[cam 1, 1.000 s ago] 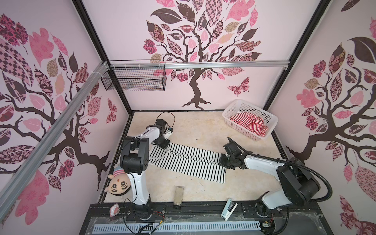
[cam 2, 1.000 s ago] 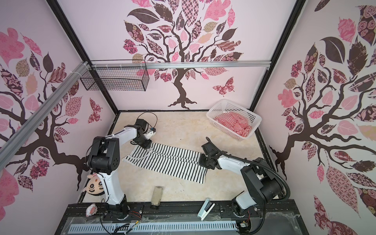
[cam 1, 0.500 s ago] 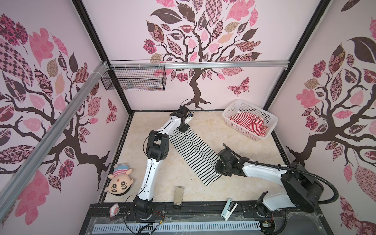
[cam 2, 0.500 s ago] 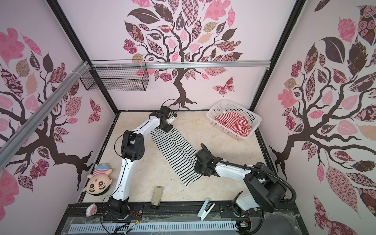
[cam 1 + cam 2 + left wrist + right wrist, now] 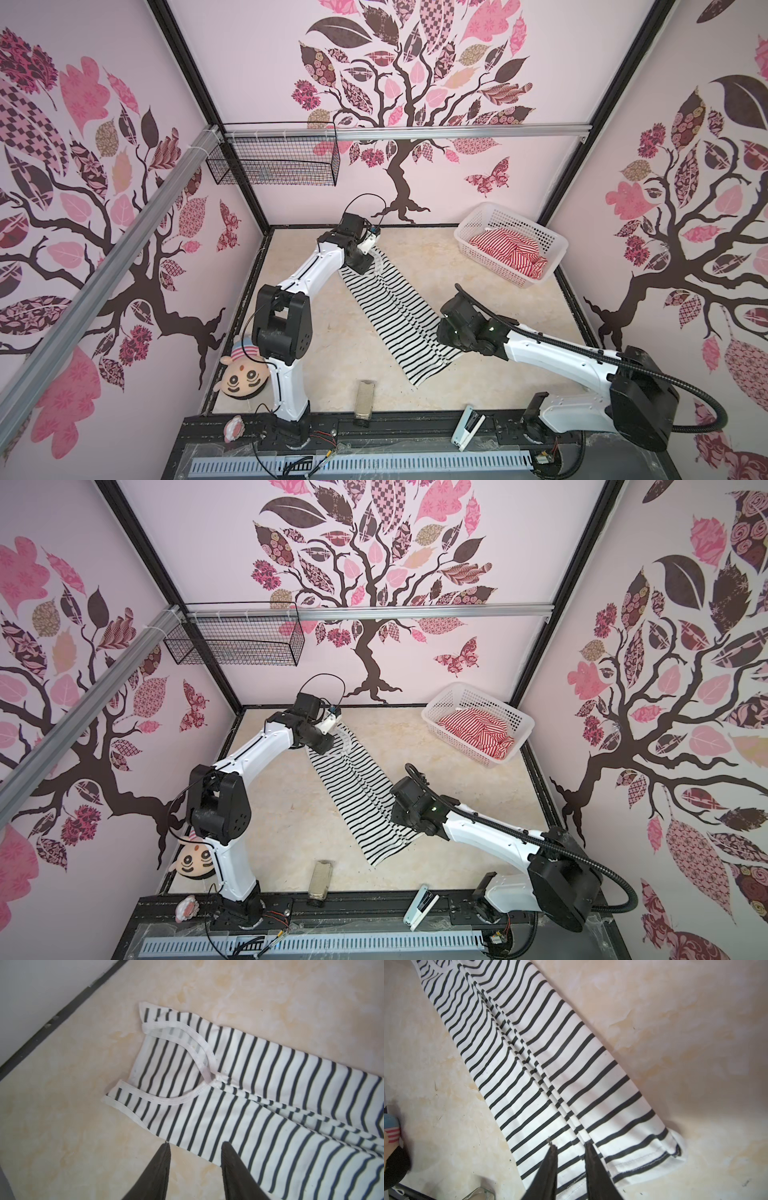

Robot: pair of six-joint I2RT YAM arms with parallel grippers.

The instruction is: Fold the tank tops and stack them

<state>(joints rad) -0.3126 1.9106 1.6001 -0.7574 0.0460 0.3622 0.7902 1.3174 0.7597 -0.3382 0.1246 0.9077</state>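
Black-and-white tank top: in both top views, a narrow lengthwise-folded strip lying diagonally on table; red-and-white tank top heaped in basket. Left wrist view: left hand spread at strap end, pinching nothing. Right wrist view: right hand spread over hem, empty. Judged step: turning the folded strip to straighten it; next calls for turning it further.

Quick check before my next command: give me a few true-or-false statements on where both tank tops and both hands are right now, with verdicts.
1. The black-and-white tank top lies on the table as a long narrow strip. True.
2. The red-and-white tank top is stacked on it. False: it lies bunched in the white basket.
3. The left hand is clamped on a strap. False: its jaws stand apart, gripping nothing, near the strap end.
4. The right hand is at the hem end. True.
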